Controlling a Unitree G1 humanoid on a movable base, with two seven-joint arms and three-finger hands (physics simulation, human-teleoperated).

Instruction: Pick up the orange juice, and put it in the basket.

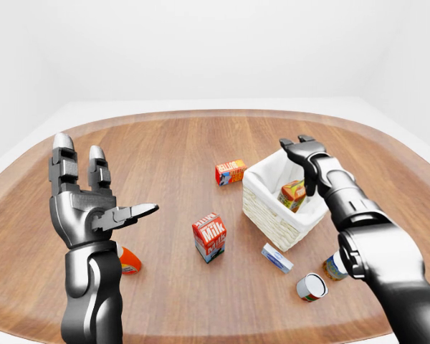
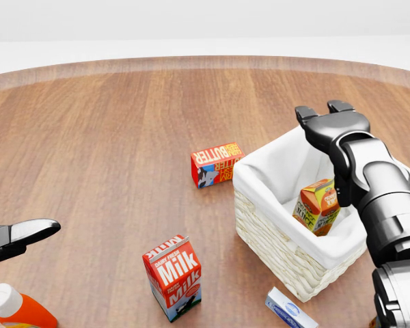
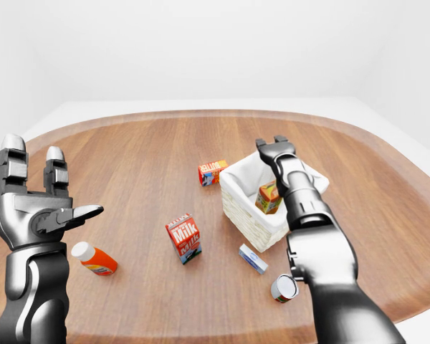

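Observation:
The orange juice carton point(image 2: 318, 205) rests tilted inside the white-lined wicker basket point(image 2: 270, 239), near its front corner. My right hand point(image 2: 322, 111) hovers open just above the basket's far rim, clear of the carton, with nothing in its fingers. My left hand point(image 1: 104, 183) is raised at the left of the left-eye view, fingers spread and empty, far from the basket.
A butter carton point(image 2: 215, 165) lies just left of the basket. A red milk carton point(image 2: 173, 277) stands below it. An orange bottle point(image 2: 20, 311) lies at lower left, a small blue-white box point(image 2: 290, 309) under the basket, and two cans point(image 1: 312, 287) to its lower right.

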